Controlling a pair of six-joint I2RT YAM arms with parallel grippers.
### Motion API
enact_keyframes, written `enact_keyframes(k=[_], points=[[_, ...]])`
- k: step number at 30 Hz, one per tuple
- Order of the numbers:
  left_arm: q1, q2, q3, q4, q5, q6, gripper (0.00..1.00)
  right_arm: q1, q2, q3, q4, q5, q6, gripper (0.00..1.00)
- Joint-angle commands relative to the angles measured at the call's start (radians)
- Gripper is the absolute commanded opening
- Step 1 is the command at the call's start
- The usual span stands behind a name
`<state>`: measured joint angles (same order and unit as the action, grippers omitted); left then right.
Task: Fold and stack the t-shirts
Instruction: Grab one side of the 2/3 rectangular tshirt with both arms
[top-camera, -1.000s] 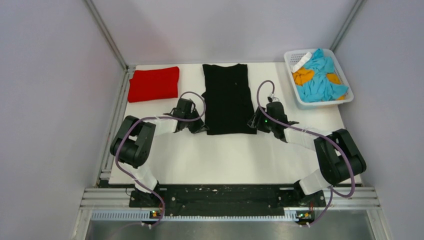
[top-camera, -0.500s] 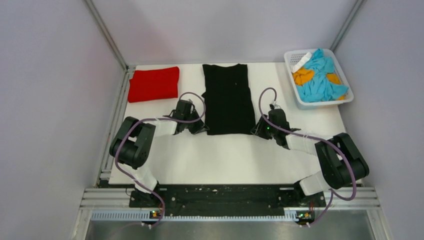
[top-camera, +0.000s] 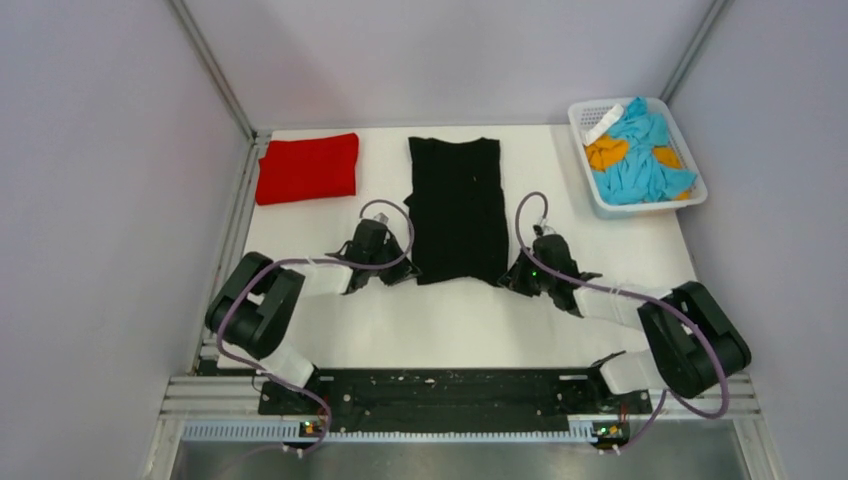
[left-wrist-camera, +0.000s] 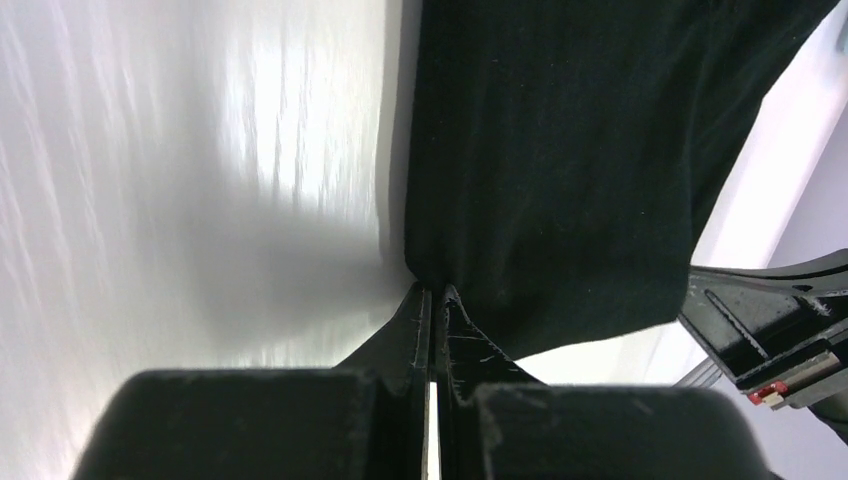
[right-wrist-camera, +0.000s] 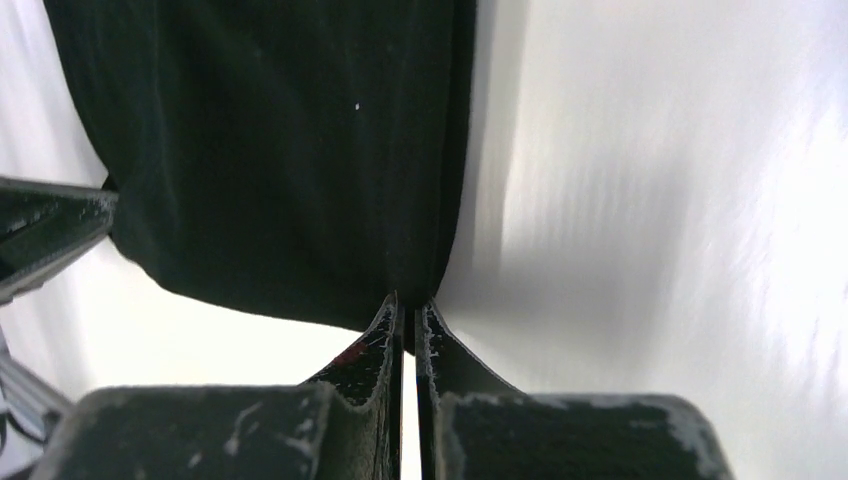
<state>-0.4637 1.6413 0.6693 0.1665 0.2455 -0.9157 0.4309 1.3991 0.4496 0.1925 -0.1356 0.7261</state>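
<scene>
We see the folded red t-shirt (top-camera: 307, 168) at 10 o'clock on the table (top-camera: 450, 320). The left gripper (top-camera: 399, 271) is pinched tight on the near left corner of the black t-shirt (top-camera: 457, 208), which lies flat towards 12 o'clock. The right gripper (top-camera: 510, 278) is clamped on its near right corner. A white basket (top-camera: 650, 207) of blue and orange cloth sits at 2 o'clock.

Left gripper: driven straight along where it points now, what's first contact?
The large black cloth t-shirt: the left gripper is shut on its near corner. Straight ahead runs that shirt's edge beside the white table; depth is unclear.
</scene>
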Motion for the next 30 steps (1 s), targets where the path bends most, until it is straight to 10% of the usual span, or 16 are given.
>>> enact_keyframes(k=[1,12,30], points=[[-0.078,-0.050,-0.168,-0.162,-0.069,-0.023,0.00,0.109,-0.114,-0.088,-0.172,0.013,0.049,0.00],[-0.296,-0.324,-0.432,-0.240,-0.113,-0.167,0.00,0.210,-0.585,-0.311,-0.451,-0.049,0.147,0.00],[-0.328,-0.870,-0.458,-0.387,0.061,-0.129,0.00,0.252,-0.946,-0.181,-0.758,-0.133,0.098,0.00]])
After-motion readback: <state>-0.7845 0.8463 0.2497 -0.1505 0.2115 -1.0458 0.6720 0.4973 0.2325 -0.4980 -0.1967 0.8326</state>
